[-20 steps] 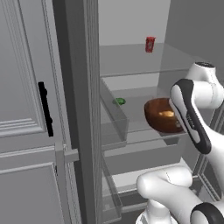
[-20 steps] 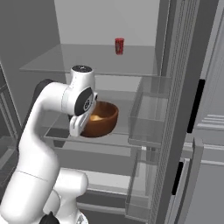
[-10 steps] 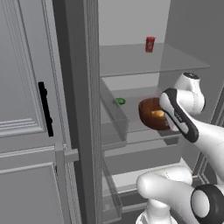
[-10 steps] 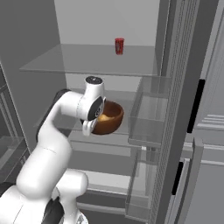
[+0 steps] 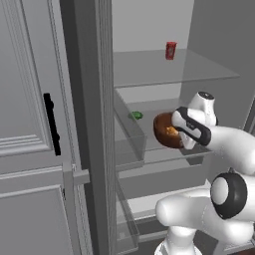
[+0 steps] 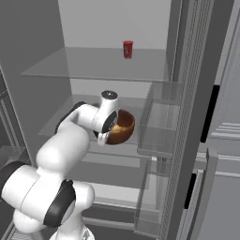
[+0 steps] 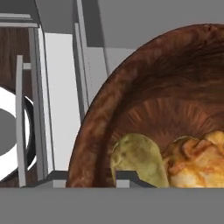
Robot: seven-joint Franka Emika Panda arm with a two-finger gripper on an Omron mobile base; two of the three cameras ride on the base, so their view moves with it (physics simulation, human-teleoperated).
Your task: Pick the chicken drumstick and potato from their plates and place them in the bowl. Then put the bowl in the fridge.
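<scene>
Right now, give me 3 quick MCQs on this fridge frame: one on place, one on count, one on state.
1. Where is the bowl?
A. on the top glass shelf
B. over the middle glass shelf inside the fridge
C. in a door bin

2. How many pieces of food lie in the bowl?
A. none
B. one
C. two

3. What state is the fridge door beside the shelves in?
A. swung open
B. shut
C. taken off

Answers:
1 B: both base views show the bowl at the level of the middle shelf, below the red can.
2 C: the hand view shows the potato and the chicken drumstick side by side.
3 A: the shelves and the door bins are open to view.
</scene>
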